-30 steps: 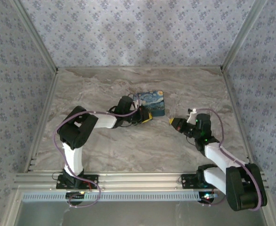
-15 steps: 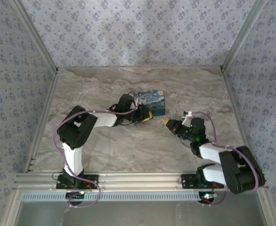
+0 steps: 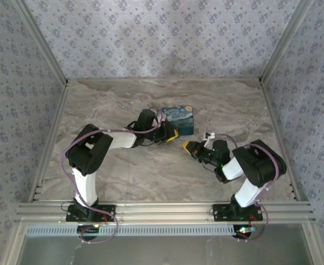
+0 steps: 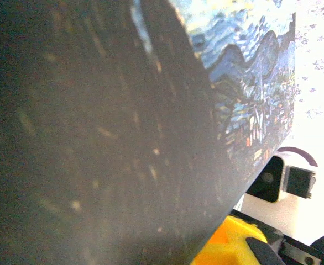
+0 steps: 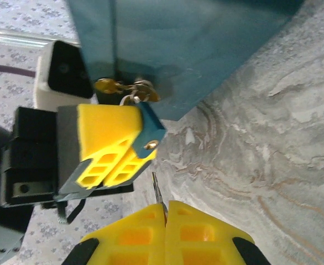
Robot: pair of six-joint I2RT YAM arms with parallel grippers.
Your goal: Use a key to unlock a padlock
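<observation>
Silver key [image 5: 156,190] in right gripper [image 5: 166,211] beside padlock [image 5: 150,128], clearest at wrist

Only a thin tip of the key [image 5: 156,190] pokes from the right fingers [image 5: 206,234]; the left fingers [image 5: 104,141] hide part of the padlock [image 5: 141,91].

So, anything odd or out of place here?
Nothing stands out: the padlock is on the latch of the box, held in the left jaws, and the right jaws hold the key pointed toward it.
</observation>
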